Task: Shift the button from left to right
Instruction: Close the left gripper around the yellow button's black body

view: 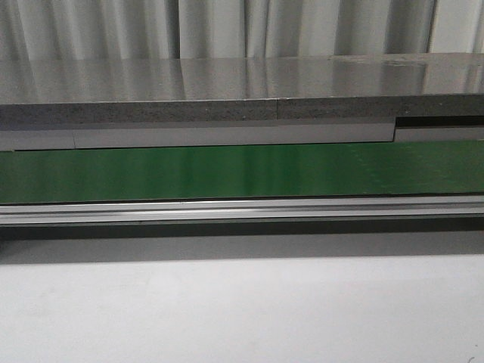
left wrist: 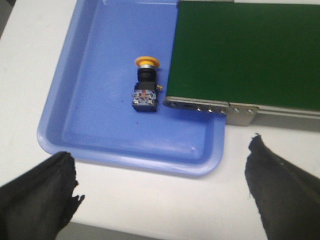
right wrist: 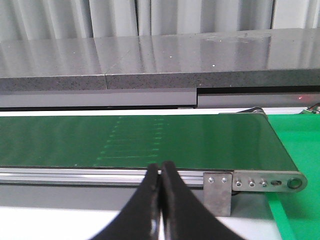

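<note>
The button (left wrist: 145,83) lies on its side in a blue tray (left wrist: 95,145), its yellow-orange cap pointing away from my left gripper and its black body toward it, close to the end of the green belt (left wrist: 240,50). My left gripper (left wrist: 162,160) is open wide and empty, above the white table just short of the tray's near rim. My right gripper (right wrist: 160,172) is shut and empty, in front of the belt's metal rail (right wrist: 100,175). The button and both grippers are out of the front view.
The green belt (view: 242,172) runs across the front view with a silver rail (view: 242,209) before it and a grey stone ledge (view: 227,110) behind. A green tray (right wrist: 295,155) sits past the belt's right end. White table (view: 242,310) lies in front.
</note>
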You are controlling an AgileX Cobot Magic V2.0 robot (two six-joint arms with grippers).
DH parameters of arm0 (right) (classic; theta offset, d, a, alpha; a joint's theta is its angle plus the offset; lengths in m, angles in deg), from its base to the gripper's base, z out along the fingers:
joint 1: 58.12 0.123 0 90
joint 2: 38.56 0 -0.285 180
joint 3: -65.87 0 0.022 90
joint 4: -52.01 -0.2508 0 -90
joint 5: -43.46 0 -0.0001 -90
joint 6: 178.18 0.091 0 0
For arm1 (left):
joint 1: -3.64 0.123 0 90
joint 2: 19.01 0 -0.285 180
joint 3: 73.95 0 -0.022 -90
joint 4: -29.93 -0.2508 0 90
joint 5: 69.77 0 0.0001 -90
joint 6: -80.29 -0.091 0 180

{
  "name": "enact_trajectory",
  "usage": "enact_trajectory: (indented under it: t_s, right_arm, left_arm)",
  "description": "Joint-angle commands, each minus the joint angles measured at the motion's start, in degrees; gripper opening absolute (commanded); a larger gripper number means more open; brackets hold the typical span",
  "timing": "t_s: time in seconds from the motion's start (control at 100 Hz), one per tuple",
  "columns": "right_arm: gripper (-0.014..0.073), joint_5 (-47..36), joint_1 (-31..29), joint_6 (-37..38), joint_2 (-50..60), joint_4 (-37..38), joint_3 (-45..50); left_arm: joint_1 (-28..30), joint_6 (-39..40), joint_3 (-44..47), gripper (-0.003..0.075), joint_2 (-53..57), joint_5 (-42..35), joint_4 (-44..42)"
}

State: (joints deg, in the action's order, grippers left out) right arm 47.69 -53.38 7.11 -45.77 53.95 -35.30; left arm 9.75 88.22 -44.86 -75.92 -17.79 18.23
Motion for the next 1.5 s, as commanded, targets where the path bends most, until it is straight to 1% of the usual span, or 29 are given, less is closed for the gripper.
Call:
enact_trajectory:
  t_s: [0.0, 0.1, 0.23, 0.41, 0.51, 0.7, 0.98, 1.49]
  right_arm:
    - [-0.0067, -4.63, -0.12, -0.18, 1.05, 0.17, -1.02]
    - [-0.0067, -4.63, -0.12, -0.18, 1.05, 0.17, -1.02]
    - [-0.0067, -4.63, -0.12, -0.18, 1.05, 0.17, -1.02]
    - [-0.0067, -4.63, -0.12, -0.18, 1.05, 0.17, -1.02]
    - [-0.0067, -4.63, -0.12, -0.18, 1.05, 0.17, -1.02]
    - [-0.0067, -4.63, -0.12, -0.18, 1.05, 0.17, -1.02]
    - [-0.0067, -4.63, -0.12, -0.18, 1.05, 0.17, -1.02]
    - [-0.0067, -4.63, -0.12, -0.18, 1.05, 0.17, -1.02]
  left_arm:
    - [2.34, 0.47, -5.00, 0.0651, -4.35, -5.76, -0.29]
    - [5.48, 0.37, -8.96, 0.0651, -10.28, -7.64, 1.16]
    - [9.22, -2.35, -14.31, 0.0651, -18.77, -7.89, 4.41]
    - [14.40, -7.93, -20.63, 0.0651, -31.33, -8.37, 12.51]
    - [16.23, -10.60, -23.22, 0.0651, -37.17, -8.37, 17.10]
    - [16.76, -10.86, -25.59, 0.0651, -45.59, -8.95, 17.75]
    - [16.76, -10.86, -25.86, 0.0651, -53.48, -9.76, 17.64]
    - [16.76, -10.86, -25.86, 0.0651, -58.43, -10.19, 17.64]
